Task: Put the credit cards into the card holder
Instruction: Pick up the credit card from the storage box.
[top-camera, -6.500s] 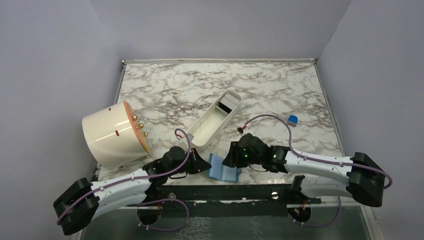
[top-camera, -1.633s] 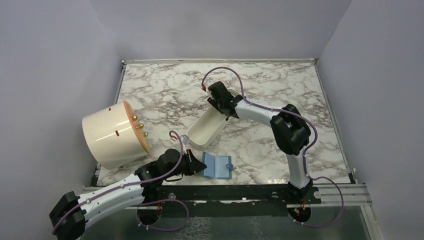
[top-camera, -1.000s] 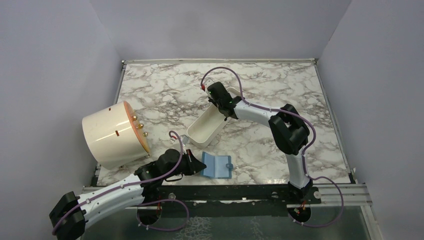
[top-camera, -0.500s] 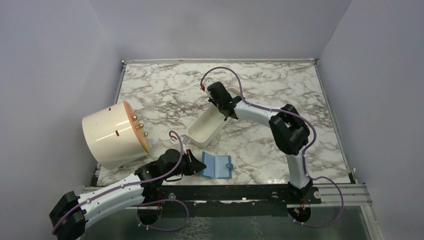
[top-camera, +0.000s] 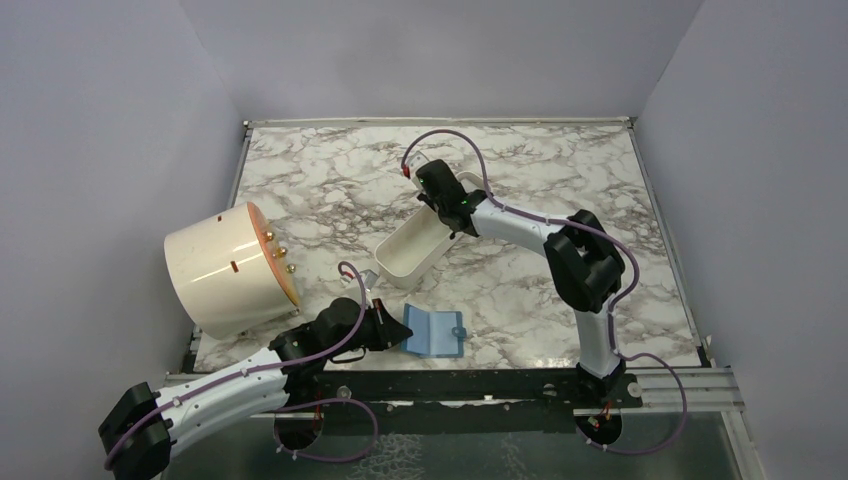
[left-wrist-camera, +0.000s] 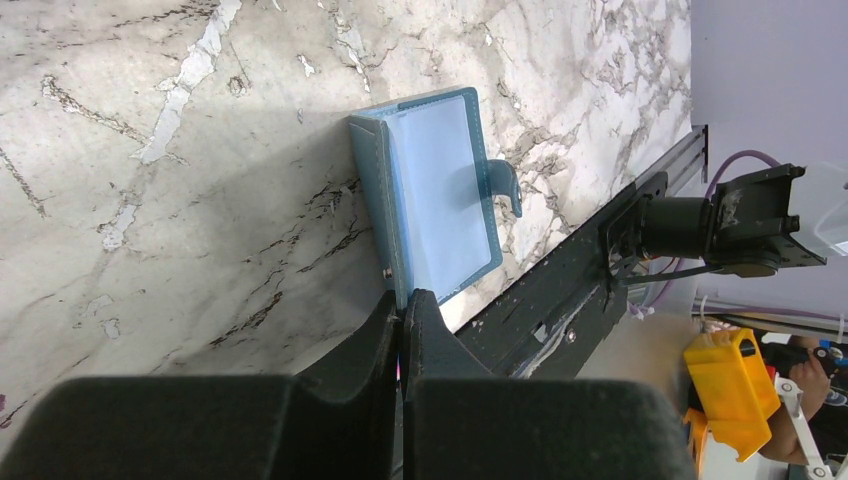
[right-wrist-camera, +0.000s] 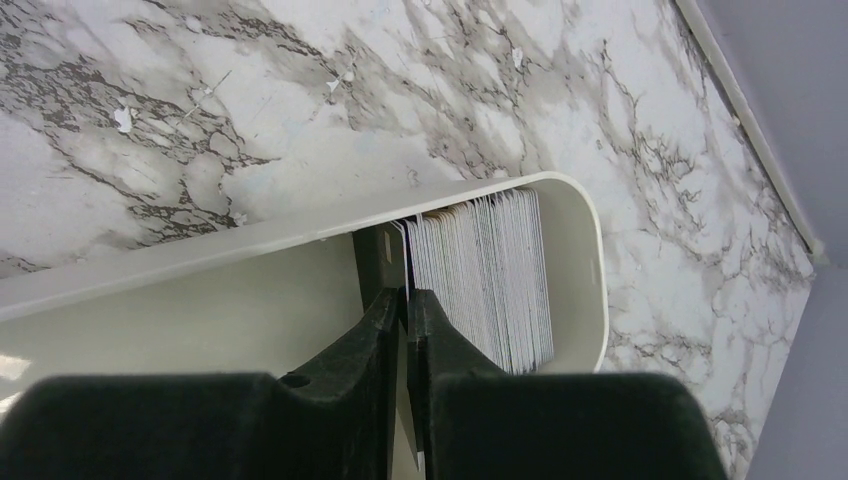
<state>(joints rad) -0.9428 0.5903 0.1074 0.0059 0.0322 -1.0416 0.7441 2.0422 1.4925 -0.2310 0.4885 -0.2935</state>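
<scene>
Many credit cards (right-wrist-camera: 490, 270) stand on edge at one end of the white tray (right-wrist-camera: 580, 260), the right fingers (right-wrist-camera: 378, 330) pinched on the front card (right-wrist-camera: 404, 250). Near the front edge of the counter (top-camera: 330, 180) the open card holder (left-wrist-camera: 440, 190) lies flat, its corner clamped by the left fingers (left-wrist-camera: 372, 340).

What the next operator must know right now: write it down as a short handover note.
Left gripper: shut on the near edge of the card holder, which lies open on the table near its front edge.
Right gripper: jaws closed on the end card of the credit cards standing in the white tray.
Done: holder open and held; no card shows in it.
Still to do: lift that card out, slide it into a pocket, then repeat for the rest.
</scene>
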